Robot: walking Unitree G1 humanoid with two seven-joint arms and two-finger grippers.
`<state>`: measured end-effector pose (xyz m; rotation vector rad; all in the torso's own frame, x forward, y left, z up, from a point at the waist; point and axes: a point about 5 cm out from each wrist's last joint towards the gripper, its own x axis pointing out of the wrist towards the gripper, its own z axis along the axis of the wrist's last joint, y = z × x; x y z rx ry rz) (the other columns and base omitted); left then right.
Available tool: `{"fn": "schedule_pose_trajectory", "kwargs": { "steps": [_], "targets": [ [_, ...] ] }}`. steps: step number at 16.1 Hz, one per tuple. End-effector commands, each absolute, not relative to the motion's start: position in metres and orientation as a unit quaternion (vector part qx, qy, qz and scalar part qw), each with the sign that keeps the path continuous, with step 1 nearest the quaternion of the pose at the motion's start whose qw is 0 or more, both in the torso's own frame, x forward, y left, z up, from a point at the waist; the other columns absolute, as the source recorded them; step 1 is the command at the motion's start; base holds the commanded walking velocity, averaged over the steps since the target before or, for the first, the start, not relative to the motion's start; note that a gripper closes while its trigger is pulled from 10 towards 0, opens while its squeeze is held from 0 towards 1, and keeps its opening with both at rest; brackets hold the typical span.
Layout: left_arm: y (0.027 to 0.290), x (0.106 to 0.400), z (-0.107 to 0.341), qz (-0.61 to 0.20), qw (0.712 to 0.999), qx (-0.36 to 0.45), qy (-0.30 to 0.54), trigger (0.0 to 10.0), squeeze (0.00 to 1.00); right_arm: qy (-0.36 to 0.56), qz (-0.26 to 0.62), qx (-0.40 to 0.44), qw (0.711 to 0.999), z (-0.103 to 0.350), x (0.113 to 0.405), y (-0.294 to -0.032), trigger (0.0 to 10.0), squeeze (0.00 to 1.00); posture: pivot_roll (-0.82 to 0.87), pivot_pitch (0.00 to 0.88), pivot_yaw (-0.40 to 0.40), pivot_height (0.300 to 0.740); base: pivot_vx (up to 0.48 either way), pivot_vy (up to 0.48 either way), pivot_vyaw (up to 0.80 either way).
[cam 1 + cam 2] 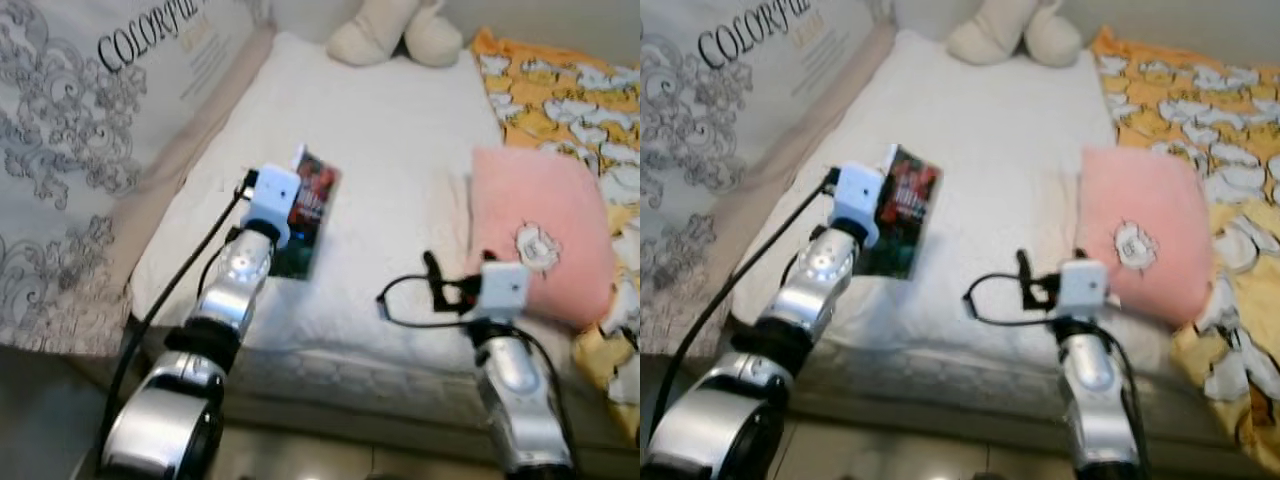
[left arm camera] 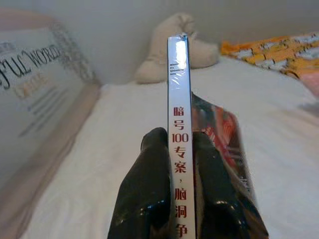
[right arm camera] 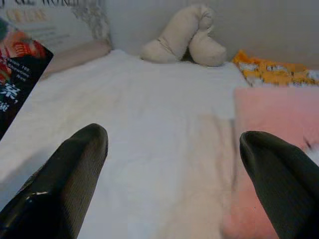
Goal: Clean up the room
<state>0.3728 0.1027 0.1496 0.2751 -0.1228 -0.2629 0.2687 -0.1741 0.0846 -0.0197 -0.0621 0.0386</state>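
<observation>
2 fingers of the left end effector are clamped on the spine edge of a book, held upright over the bed at centre-left of the frame. The right end effector hovers with its fingers spread wide, empty, at lower right beside a pink pillow. The pinch looks narrow, so the glossy book could slip or swing. The bed's white cover looks soft; a cream plush toy lies at top centre, with a yellow patterned blanket at upper right.
</observation>
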Motion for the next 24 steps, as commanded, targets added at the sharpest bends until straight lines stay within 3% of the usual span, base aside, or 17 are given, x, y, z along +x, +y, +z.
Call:
{"fn": "schedule_pose_trajectory", "kwargs": {
  "steps": [1, 3, 4, 8, 9, 12, 15, 19, 23, 24],
  "targets": [
    [0.107, 0.380, 0.170, -0.130, 0.978, 0.132, -0.093, 10.0, 0.00, -0.034, 0.029, -0.008, 0.999, 0.087, 0.268, -0.167, 10.0, 0.00, -0.17, 0.034, -0.008, 0.740, 0.480, 0.000, 0.00],
    [0.070, 0.391, 0.181, -0.224, 0.974, -0.021, -0.030, 10.0, 0.00, -0.025, 0.028, -0.018, 0.999, 0.087, 0.260, -0.174, 10.0, 0.00, -0.21, 0.066, -0.027, 0.740, 0.382, 0.000, 0.00],
    [0.050, 0.395, 0.183, -0.275, 0.952, -0.130, 0.032, 10.0, 0.00, -0.018, 0.032, -0.031, 0.999, 0.088, 0.251, -0.180, 10.0, 0.00, -0.26, 0.084, -0.049, 0.740, 0.000, 0.000, 0.00],
    [0.034, 0.389, 0.163, -0.288, 0.906, -0.279, 0.138, 10.0, 0.00, 0.006, 0.032, -0.062, 0.998, 0.092, 0.216, -0.197, 10.0, 0.00, -0.39, 0.165, -0.079, 0.740, 0.000, 0.000, 0.00],
    [0.036, 0.386, 0.150, -0.272, 0.910, -0.271, 0.158, 10.0, 0.00, 0.017, 0.031, -0.066, 0.997, 0.093, 0.203, -0.200, 10.0, 0.00, -0.43, 0.197, -0.094, 0.740, 0.000, 0.000, 0.00],
    [0.069, 0.379, 0.112, -0.189, 0.956, -0.121, 0.191, 10.0, 0.00, 0.045, 0.033, -0.074, 0.996, 0.096, 0.173, -0.200, 10.0, 0.00, -0.49, 0.236, -0.116, 0.740, 0.000, 0.000, 0.00],
    [0.104, 0.393, 0.129, -0.139, 0.980, -0.019, 0.142, 10.0, 0.00, 0.064, 0.030, -0.077, 0.995, 0.099, 0.160, -0.204, 10.0, 0.00, -0.49, 0.250, -0.124, 0.740, 0.000, 0.000, 0.00],
    [0.132, 0.403, 0.152, -0.098, 0.987, 0.094, 0.092, 10.0, 0.00, 0.087, 0.031, -0.072, 0.993, 0.099, 0.148, -0.201, 10.0, 0.00, -0.47, 0.265, -0.135, 0.740, 0.000, 0.000, 0.00],
    [0.137, 0.402, 0.150, -0.112, 0.969, 0.196, 0.098, 10.0, 0.00, 0.100, 0.032, -0.061, 0.993, 0.096, 0.146, -0.194, 10.0, 0.00, -0.45, 0.280, -0.127, 0.740, 0.000, 0.000, 0.00],
    [0.137, 0.403, 0.152, -0.111, 0.969, 0.199, 0.094, 10.0, 0.53, 0.104, 0.034, -0.059, 0.992, 0.095, 0.145, -0.193, 10.0, 0.00, -0.44, 0.282, -0.127, 0.740, 0.000, 0.000, 0.00]
  ]
}}
